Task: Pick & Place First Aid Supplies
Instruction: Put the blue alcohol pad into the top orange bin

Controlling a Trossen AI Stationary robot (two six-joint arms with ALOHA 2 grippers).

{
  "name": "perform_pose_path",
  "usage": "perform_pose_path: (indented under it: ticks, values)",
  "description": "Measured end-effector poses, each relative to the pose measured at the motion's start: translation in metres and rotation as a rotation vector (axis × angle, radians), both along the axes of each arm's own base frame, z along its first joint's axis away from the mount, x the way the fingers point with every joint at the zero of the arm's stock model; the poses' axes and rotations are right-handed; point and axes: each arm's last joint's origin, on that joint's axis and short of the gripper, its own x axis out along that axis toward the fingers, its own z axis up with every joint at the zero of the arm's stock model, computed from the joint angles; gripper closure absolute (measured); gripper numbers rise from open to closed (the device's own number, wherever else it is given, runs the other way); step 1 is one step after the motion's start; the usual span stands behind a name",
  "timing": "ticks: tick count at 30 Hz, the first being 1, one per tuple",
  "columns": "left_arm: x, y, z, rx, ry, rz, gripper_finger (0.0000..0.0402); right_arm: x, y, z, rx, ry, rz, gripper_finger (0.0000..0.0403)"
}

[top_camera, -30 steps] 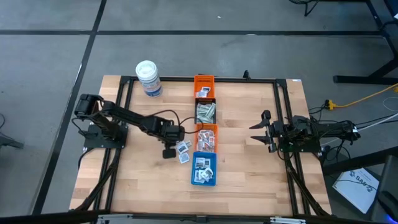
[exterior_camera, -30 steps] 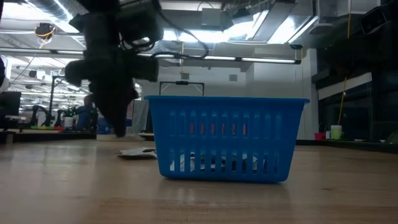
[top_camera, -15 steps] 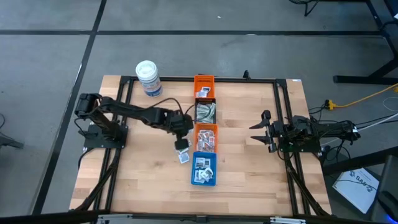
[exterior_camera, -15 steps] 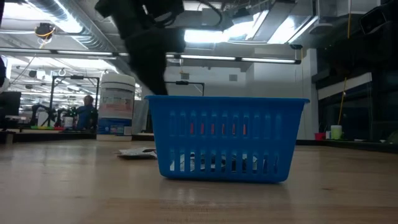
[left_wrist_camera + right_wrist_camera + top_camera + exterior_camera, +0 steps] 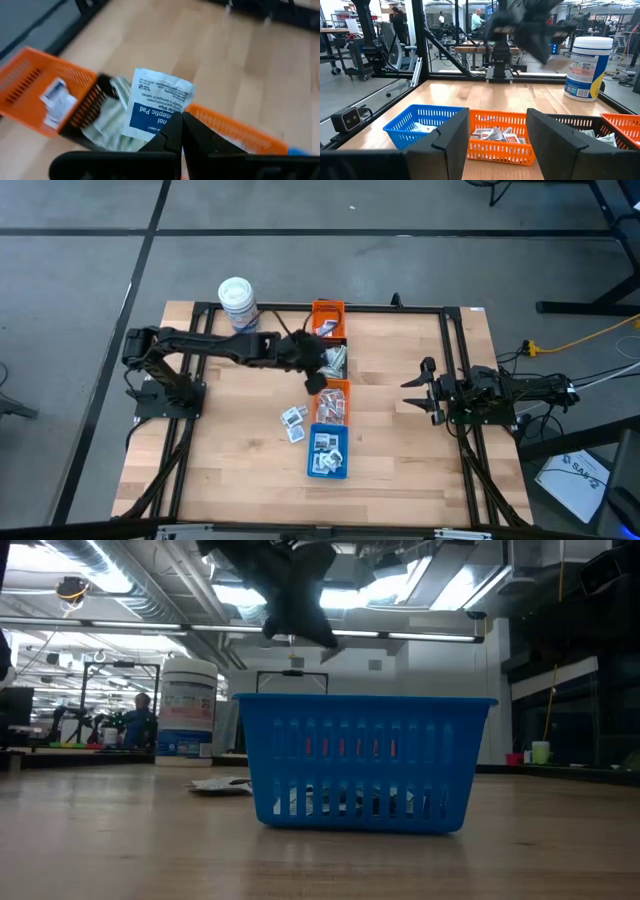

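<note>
Left claw point(image 5: 314, 379) carried a wipe packet point(image 5: 157, 107) (pinched) to the bins.

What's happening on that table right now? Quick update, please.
Left gripper shut on an antiseptic wipe packet, above the row of bins. Right gripper open, waiting at the table's right side. Two packets lie loose on the wood.

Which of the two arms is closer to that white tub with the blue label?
The left. Its gripper hangs over the bins, fairly near the white tub; the right gripper waits at the table's far side.
</note>
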Motion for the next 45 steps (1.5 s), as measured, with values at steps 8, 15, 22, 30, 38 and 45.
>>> perform_pose_path:
  ticks: [8,15,22,30,38,45]
  values:
    - [0.003,0.036,0.022,-0.007,-0.086,0.073,0.0400,0.000,0.000,0.000,0.000,0.000,0.000,0.0208]
    - [0.021,0.076,0.023,-0.004,-0.051,0.073,0.0400,0.000,0.000,0.000,0.000,0.000,0.000,0.0208]
    - [0.043,0.120,0.017,0.008,0.072,0.049,0.0400,0.000,0.000,0.000,0.000,0.000,0.000,0.0208]
    - [0.043,0.166,-0.005,-0.092,0.230,0.057,0.0400,0.000,0.000,0.000,0.000,0.000,0.000,0.0208]
    - [0.036,0.188,-0.019,-0.107,0.259,0.039,0.0400,0.000,0.000,0.000,0.000,0.000,0.000,0.0208]
    - [0.033,0.201,-0.026,-0.115,0.252,-0.008,0.0400,0.000,0.000,0.000,0.000,0.000,0.000,0.0208]
